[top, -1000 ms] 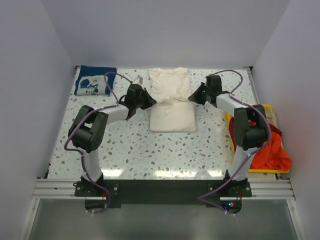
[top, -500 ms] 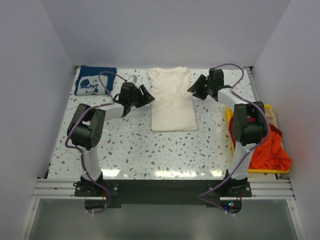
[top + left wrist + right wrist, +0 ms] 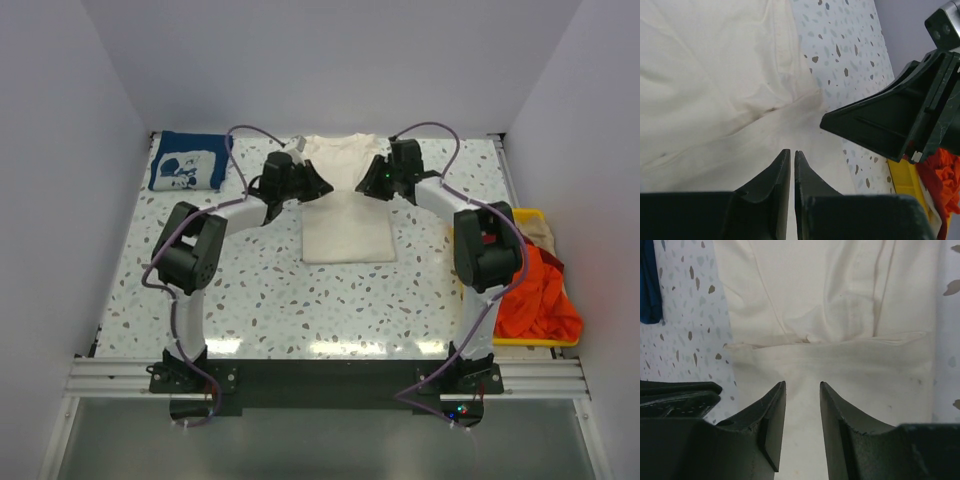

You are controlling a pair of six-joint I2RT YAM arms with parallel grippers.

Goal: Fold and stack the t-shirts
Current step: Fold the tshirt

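Note:
The large cream t-shirt (image 3: 348,225) lies mid-table with its near half folded up over itself. My left gripper (image 3: 322,187) hovers over its left side. In the left wrist view the left gripper (image 3: 792,151) shows jaws almost together, only a thin slit, with no cloth between them above the cream t-shirt (image 3: 715,75). My right gripper (image 3: 370,185) is over the shirt's right side. In its wrist view the right gripper (image 3: 802,383) stands open and empty above the fold line of the cream t-shirt (image 3: 830,300). A folded navy t-shirt (image 3: 187,160) lies at the far left.
A yellow bin (image 3: 525,341) at the right edge holds the orange-red t-shirt (image 3: 535,300) and a beige t-shirt (image 3: 541,229). White walls close in the table on three sides. The two grippers face each other closely over the cream shirt.
Both grippers let go of the folded cream shirt and swung inward and farther back over it. The left jaws have opened only a crack; the right opened partway.

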